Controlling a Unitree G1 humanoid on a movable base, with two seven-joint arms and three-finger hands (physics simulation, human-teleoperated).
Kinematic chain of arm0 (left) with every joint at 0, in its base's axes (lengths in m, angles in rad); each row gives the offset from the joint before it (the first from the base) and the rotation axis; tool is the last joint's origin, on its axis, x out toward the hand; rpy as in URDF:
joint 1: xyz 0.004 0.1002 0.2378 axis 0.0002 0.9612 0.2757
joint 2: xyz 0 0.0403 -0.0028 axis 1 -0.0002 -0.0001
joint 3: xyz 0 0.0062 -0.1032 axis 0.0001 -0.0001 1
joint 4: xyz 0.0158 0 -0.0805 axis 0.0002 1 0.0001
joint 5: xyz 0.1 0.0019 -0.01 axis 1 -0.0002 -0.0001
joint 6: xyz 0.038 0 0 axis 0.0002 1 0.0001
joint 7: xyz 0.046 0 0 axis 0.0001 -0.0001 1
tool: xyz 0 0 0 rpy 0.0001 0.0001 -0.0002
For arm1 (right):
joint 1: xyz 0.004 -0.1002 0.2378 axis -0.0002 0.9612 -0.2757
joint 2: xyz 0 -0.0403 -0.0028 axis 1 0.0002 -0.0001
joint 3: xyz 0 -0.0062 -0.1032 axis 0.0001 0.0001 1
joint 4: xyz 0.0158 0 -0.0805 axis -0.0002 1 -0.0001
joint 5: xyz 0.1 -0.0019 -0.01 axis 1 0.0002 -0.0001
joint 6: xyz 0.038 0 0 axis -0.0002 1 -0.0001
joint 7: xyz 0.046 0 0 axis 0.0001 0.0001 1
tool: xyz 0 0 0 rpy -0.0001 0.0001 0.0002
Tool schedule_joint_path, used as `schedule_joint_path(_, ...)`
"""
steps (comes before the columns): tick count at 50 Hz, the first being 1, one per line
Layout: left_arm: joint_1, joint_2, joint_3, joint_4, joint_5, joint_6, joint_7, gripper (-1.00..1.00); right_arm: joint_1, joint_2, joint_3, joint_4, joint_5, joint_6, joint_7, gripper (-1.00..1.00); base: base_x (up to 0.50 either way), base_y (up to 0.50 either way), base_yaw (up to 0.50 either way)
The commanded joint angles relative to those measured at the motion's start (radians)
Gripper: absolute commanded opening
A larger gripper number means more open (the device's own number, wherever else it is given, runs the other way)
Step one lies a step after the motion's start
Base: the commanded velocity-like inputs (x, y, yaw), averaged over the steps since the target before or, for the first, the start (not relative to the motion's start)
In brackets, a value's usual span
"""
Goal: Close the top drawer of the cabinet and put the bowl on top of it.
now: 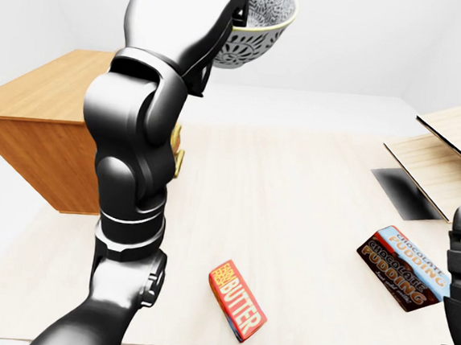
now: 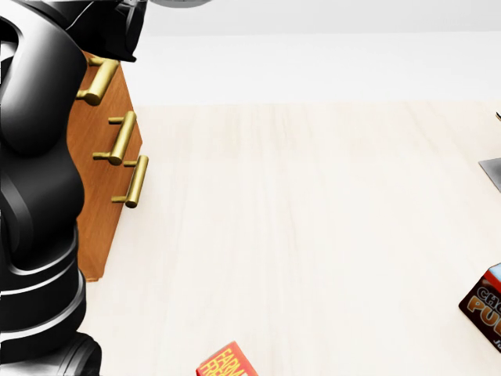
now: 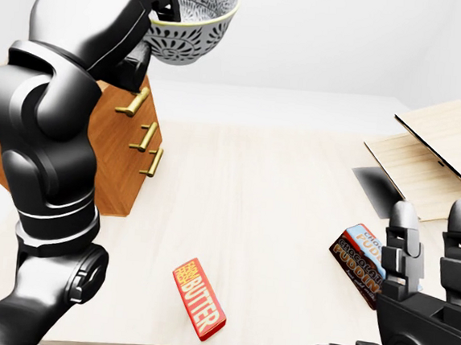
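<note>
Bowl (image 3: 198, 36) black-white floral; cabinet (image 3: 122, 163) orange-brown wood, brass handles (image 2: 119, 138); butter box (image 3: 199, 299) red.

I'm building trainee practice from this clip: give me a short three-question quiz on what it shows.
1. True or false: the bowl rests on the cabinet.
2. Which hand holds the bowl? A: left hand. B: right hand.
3. Fill in: the red box on the table reads ____.
Key: 1 false, it is held up in the air; 2 A; 3 butter.
</note>
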Motion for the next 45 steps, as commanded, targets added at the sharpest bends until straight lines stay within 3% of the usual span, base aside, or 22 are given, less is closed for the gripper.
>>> schedule_joint_path(1,-0.016,0.121,0.047,0.007,-0.055,0.0,0.0,-1.0,0.021,-0.002,0.02,0.0,-0.005,-0.001,0.0,1.0,0.0,0.0,0.0)
schedule_joint_path(11,0.02,0.245,0.114,0.04,-0.153,0.0,0.0,-1.0,0.006,0.003,0.014,0.0,-0.012,0.0,0.001,1.0,0.0,0.0,0.0)
schedule_joint_path(18,0.056,0.3,0.135,0.058,-0.204,0.0,0.015,-1.0,0.014,0.002,0.04,0.0,-0.034,0.0,-0.002,1.0,0.0,0.0,0.0)
schedule_joint_path(24,0.079,0.344,0.153,0.087,-0.265,0.0,0.063,-1.0,0.029,-0.011,0.041,0.0,-0.016,-0.013,-0.011,1.0,0.0,0.0,0.0)
schedule_joint_path(34,0.103,0.421,0.2,0.164,-0.401,0.0,0.129,-1.0,0.009,0.02,0.039,0.0,-0.046,0.0,0.015,1.0,0.0,0.0,0.0)
schedule_joint_path(45,0.081,0.5,0.21,0.287,-0.532,0.0,0.254,-1.0,0.006,0.032,0.027,0.0,-0.044,0.0,0.03,1.0,0.0,0.0,0.0)
